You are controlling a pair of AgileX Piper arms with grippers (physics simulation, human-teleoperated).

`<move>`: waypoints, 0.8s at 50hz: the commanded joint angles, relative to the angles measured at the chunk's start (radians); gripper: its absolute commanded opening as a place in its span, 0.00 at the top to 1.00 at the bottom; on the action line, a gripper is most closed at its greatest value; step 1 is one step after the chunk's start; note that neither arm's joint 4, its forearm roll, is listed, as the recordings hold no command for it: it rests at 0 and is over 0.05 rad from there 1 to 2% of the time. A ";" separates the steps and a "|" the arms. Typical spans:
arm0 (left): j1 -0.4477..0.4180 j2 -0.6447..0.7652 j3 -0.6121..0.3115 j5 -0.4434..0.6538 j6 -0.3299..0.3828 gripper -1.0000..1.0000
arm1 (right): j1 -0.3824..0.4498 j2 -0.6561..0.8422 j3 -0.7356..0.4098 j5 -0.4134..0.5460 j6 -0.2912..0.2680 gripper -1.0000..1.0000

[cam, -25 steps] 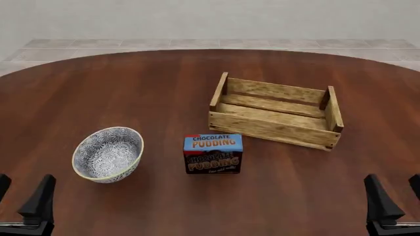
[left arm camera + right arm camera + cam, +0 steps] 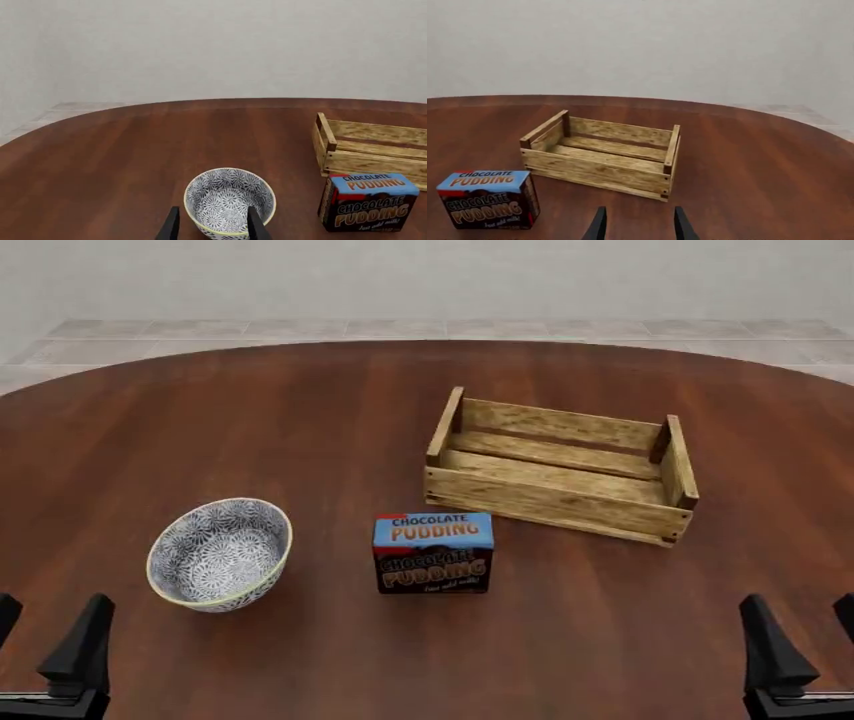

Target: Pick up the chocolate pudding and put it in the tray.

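- The chocolate pudding [image 2: 433, 553], a small carton with blue top, dark brown front and orange lettering, is standing upright on the worktop [image 2: 267, 440], between the bowl [image 2: 219, 552] and the tray [image 2: 561, 467].
- Its long axis is running left to right, lettered front facing the arms.
- The left pincer [image 2: 47, 640] and right pincer [image 2: 801, 635] are hanging released, grasping nothing.
- The round wooden worktop is sitting over a pale tiled floor [image 2: 400, 328].

Count on table [image 2: 267, 420]: one chocolate pudding [image 2: 433, 553], one tray [image 2: 561, 472], one bowl [image 2: 219, 553]. Grippers in view: two, left gripper [image 2: 47, 640] and right gripper [image 2: 805, 638].
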 commanded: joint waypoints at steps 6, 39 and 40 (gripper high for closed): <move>0.000 0.000 0.000 0.000 0.000 0.00 | -0.007 -0.010 -0.014 0.008 0.024 0.00; 0.000 0.000 0.000 0.000 0.000 0.00 | 0.025 -0.005 0.000 0.014 0.000 0.00; 0.000 0.000 0.000 0.000 0.000 0.00 | 0.023 -0.004 -0.001 0.015 0.000 0.00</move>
